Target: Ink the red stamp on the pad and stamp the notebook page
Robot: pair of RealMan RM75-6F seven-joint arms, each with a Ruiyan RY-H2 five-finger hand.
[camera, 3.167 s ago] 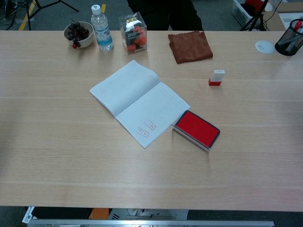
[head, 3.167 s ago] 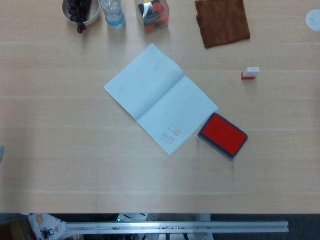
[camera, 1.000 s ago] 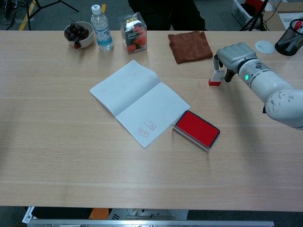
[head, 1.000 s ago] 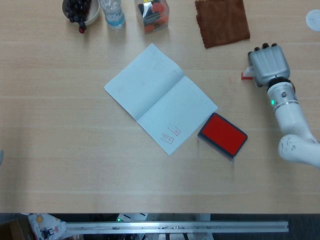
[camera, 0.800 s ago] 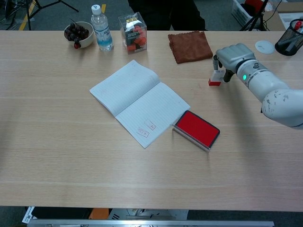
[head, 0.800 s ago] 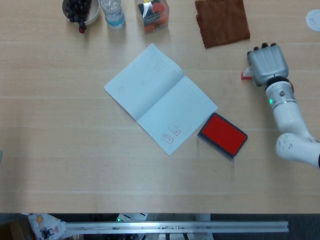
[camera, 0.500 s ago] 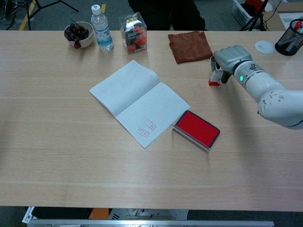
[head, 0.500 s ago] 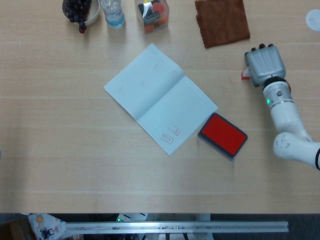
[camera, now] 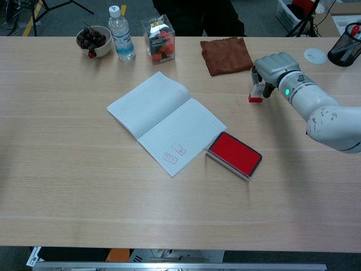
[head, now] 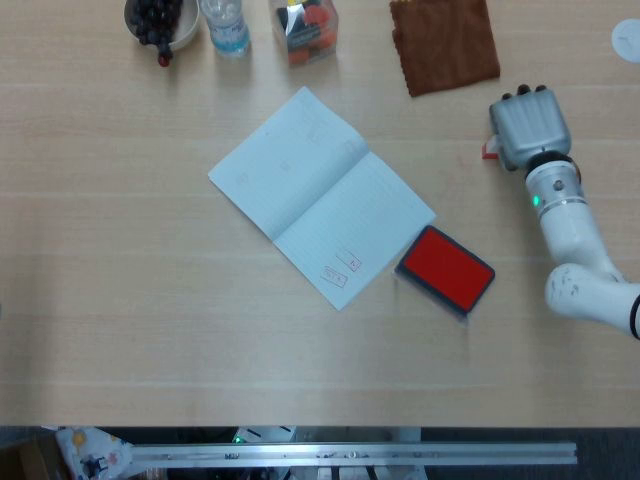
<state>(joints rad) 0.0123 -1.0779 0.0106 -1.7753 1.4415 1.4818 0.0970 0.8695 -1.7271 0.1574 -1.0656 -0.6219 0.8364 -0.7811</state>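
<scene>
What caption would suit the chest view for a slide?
Right hand closes around the stamp; notebook and ink pad wait nearby.

In the upper right of the frame your right hand (camera: 273,68) sits at the red stamp (camera: 256,94), fingers curled down around its white top while its red base rests on the table (camera: 84,186). The open notebook (camera: 166,121) lies mid-frame with the red ink pad (camera: 234,154) just beside its lower right edge. Along the top edge you have a bowl of grapes (camera: 93,40), water bottle (camera: 121,33), clear box (camera: 158,31) and brown cloth (camera: 227,55).
</scene>
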